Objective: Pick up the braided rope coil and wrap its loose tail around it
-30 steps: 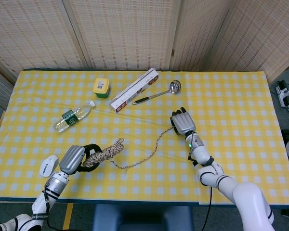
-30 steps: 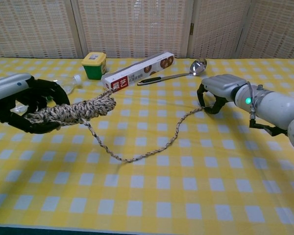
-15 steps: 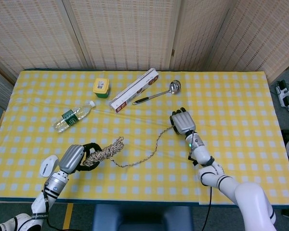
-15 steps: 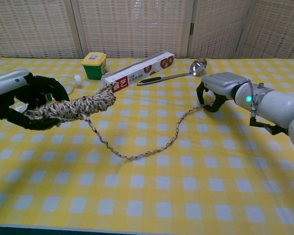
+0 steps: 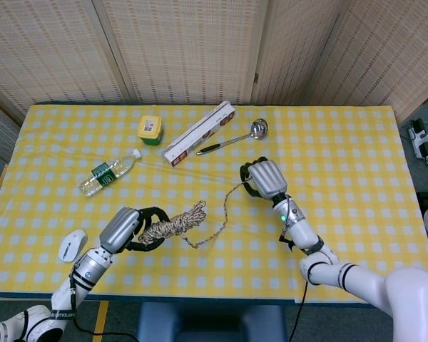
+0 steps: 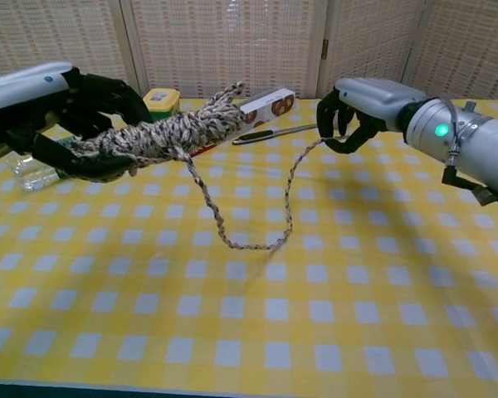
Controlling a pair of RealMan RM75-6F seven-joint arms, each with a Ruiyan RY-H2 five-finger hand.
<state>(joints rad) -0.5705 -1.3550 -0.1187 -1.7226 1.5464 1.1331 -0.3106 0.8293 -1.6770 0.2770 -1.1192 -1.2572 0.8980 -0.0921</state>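
My left hand (image 5: 127, 229) (image 6: 62, 116) grips one end of the braided rope coil (image 5: 175, 222) (image 6: 162, 134), a beige and brown bundle held above the table and pointing right. The loose tail (image 5: 215, 221) (image 6: 253, 211) hangs from the coil, dips to the checked cloth, then rises to my right hand (image 5: 264, 179) (image 6: 361, 112). That hand pinches the tail's end, lifted off the table.
At the back of the yellow checked table (image 5: 342, 164) lie a yellow-lidded jar (image 5: 149, 130), a long foil box (image 5: 200, 133) (image 6: 261, 112), a metal ladle (image 5: 235, 138) and a water bottle (image 5: 108, 172). A white mouse (image 5: 71, 245) sits at the front left.
Both hands have risen and drawn closer together. The coil is now higher and further right, and the tail's end has lifted off the table with my right hand.
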